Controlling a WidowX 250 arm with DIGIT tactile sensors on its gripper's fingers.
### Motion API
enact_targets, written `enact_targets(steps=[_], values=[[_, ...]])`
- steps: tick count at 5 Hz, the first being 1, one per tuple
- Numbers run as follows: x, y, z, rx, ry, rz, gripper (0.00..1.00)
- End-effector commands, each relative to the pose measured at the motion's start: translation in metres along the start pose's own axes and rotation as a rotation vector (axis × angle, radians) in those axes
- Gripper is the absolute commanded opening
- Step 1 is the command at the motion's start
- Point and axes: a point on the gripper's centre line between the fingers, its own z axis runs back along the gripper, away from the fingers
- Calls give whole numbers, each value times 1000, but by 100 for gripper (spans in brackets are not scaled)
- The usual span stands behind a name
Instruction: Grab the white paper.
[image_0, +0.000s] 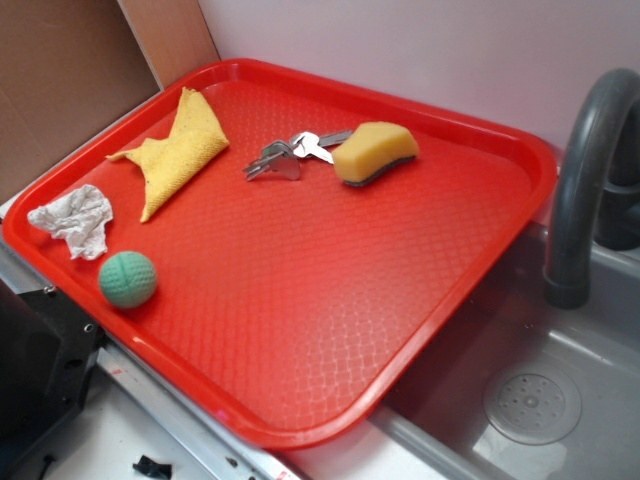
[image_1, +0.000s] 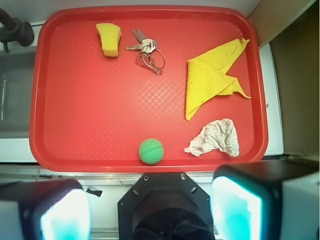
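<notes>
Lying crumpled on the tray, the paper sits at about 4 o'clock in the wrist view, near the tray's near rim, with the ball at its 9 o'clock and the cloth at its 12, all apart from one another. I judge the paper feather-light, soft and easily crushed, with nothing stiff to resist the fingers; a pinch across its bunched, raised middle looks safer than the ragged edges, which could tear or slip free. The gripper hovers off the tray's near edge, its fingers spread wide, holding nothing, and well apart from the paper. The wrist view shows those fingers and the whole tray from above, with sponge and keys at 11 and 12 o'clock. The exterior view shows no fingers, but it does reveal the sink and faucet beside the tray, and how the paper stands slightly up off the surface.
</notes>
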Motion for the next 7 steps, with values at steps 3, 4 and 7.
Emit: enact_targets(steps=[3, 4, 7], values=[[3, 30, -16, 16, -33, 29, 100], [10, 54, -33, 44, -35, 31, 100], [23, 110, -100, 97, 7, 81, 100]])
